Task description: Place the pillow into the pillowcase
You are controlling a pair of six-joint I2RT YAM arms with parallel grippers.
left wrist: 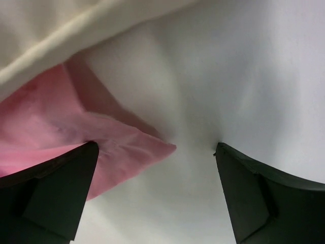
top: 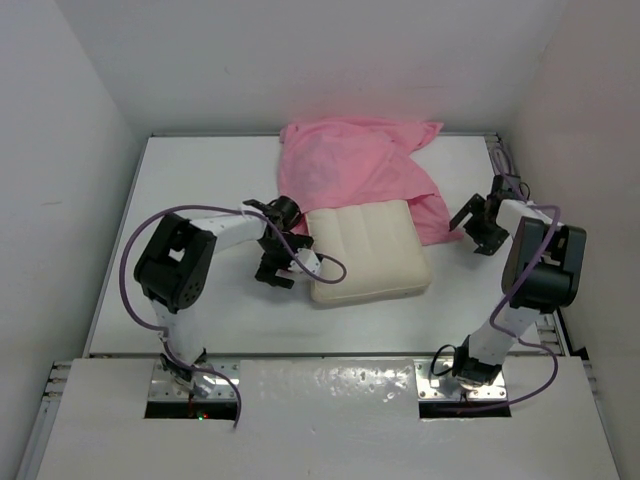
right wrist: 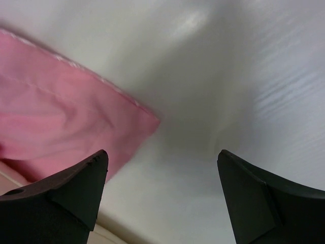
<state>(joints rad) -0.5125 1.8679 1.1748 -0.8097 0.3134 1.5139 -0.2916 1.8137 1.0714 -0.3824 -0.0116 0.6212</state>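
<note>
Now, left claw (left wrist: 156,146): wide open, holding nothing, just beside the left end of the pillow (top: 368,250).
Right claw (right wrist: 162,152): wide open, holding nothing, over the counter (top: 200,200) near a pink cloth corner.
Pillow: cream, lying flat on the counter between the two claws, stitched side up, almost all out in the open.
Pillowcase (top: 345,170): pink and wrinkly, behind the pillow, touching its far edge.
</note>
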